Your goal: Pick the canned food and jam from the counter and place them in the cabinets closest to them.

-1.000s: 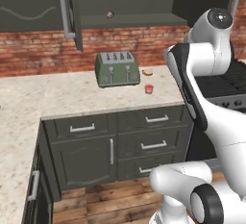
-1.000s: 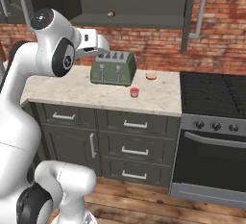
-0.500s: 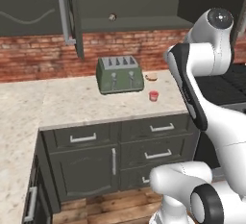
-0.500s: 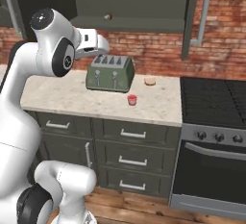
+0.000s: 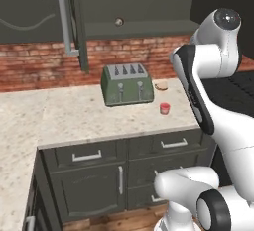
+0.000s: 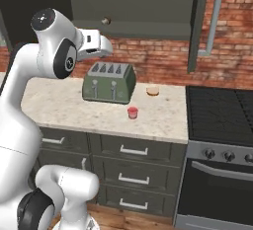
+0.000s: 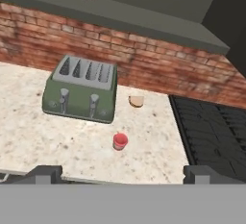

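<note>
Beige speckled stone worktop is what you see first in the left base view, carrying the small pinkish-red jam jar near its front edge, just right of the green four-slot toaster. A flat round tan disc lies behind the jar, by the brick wall. Above, a dark grey cabinet door with a long pale bar handle stands open.

From the right base view, you find the jar in front of the toaster, well apart from the black stove top.

In the hand view, your claw is spread wide and empty, high above the jar.
</note>
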